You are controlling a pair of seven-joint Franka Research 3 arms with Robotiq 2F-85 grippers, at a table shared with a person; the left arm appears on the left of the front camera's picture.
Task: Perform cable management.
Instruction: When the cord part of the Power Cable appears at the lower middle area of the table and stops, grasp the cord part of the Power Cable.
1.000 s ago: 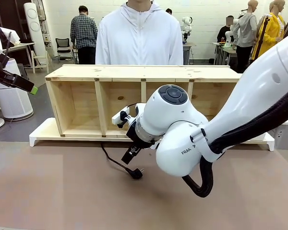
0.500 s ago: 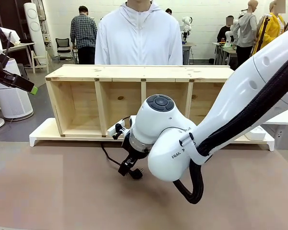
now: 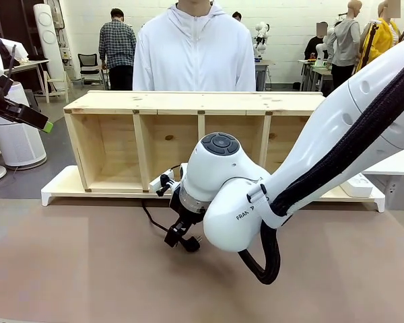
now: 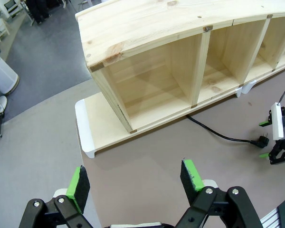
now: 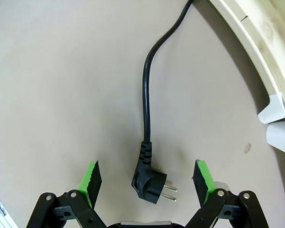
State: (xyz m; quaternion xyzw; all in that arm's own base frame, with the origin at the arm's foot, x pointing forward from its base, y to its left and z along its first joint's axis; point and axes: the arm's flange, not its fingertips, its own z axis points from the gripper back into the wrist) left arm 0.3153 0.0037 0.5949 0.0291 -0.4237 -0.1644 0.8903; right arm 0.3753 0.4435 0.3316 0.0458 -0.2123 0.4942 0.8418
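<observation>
The brown surface carries a long wooden shelf on a pale base, with a person standing behind it. The white right arm reaches across the middle and has sunk lower and further toward the robot's left over the last second, bringing its wrist down close to the surface in front of the shelf. The left gripper hangs high off to the left side, its green pads apart and holding nothing. The right gripper, which hung higher a second ago, now straddles its target with its pads still spread wide, one on each side and touching nothing. The cable runs out from under the shelf's front edge and curves across the surface. Its plug lies flat between those open pads, so closing on it looks like the next step.
</observation>
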